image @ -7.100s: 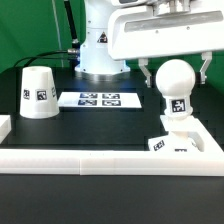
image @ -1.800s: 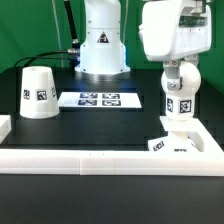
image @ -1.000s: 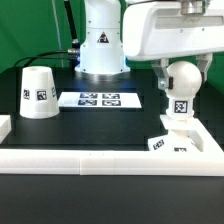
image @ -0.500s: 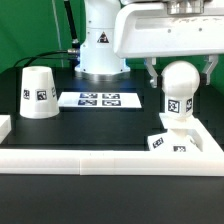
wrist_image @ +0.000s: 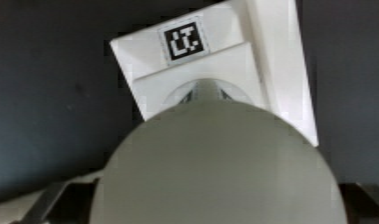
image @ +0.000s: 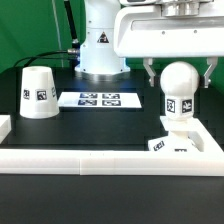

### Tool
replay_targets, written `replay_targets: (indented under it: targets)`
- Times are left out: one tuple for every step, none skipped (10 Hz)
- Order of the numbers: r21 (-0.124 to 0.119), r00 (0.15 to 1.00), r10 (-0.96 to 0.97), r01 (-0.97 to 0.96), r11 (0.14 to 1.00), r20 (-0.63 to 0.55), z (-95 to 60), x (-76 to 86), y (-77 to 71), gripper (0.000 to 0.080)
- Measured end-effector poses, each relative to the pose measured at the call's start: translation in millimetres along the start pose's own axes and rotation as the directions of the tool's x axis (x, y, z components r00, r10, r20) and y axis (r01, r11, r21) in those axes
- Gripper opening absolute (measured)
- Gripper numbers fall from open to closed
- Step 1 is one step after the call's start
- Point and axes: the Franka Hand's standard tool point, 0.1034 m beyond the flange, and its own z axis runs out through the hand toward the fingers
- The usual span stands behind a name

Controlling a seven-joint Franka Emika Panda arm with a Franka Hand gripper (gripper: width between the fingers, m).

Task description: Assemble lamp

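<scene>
The round white bulb [image: 177, 88] with a square tag stands upright on the blocky lamp base [image: 182, 140] at the exterior view's right. My gripper [image: 177, 78] is closed on the bulb, with a finger [image: 148, 72] on each side. In the wrist view the bulb [wrist_image: 212, 160] fills the lower part, the base [wrist_image: 257, 70] with its tag lies beyond it, and my gripper [wrist_image: 207, 208] shows only as dark fingertips at the corners. The tapered shade [image: 38, 92] stands alone at the exterior view's left.
The marker board [image: 98, 99] lies flat in the middle of the black table. A long white rail border [image: 90, 160] runs along the front and round the base. The robot's white pedestal [image: 100, 50] stands behind.
The hand has turned back from its rotated pose to face square on. The fingers still grip the bulb. The bulb and base have stayed in place.
</scene>
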Motion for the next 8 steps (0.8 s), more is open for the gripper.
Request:
replay_targets:
  targets:
    - [-0.001,0.996,0.088,-0.088,0.996,0.002,0.1,-0.2,0.3,0.0579]
    - [0.002,0.989,0.148,-0.148,0.989,0.006,0.2,-0.3,0.7,0.0579]
    - [0.005,0.978,0.208,-0.208,0.978,0.011,0.4,-0.4,0.8,0.0579]
    - [0.007,0.955,0.297,-0.297,0.955,0.020,0.7,-1.5,0.3,0.0579]
    - [0.007,0.935,0.353,-0.353,0.936,0.027,0.9,-2.5,-0.2,0.0579]
    - [0.008,0.917,0.397,-0.397,0.918,0.031,0.9,-2.7,-0.3,0.0579]
    - [0.013,0.884,0.465,-0.466,0.885,0.044,1.0,-4.0,-2.1,0.0579]
    - [0.015,0.892,0.450,-0.451,0.892,0.046,1.1,-4.5,-2.9,0.0648]
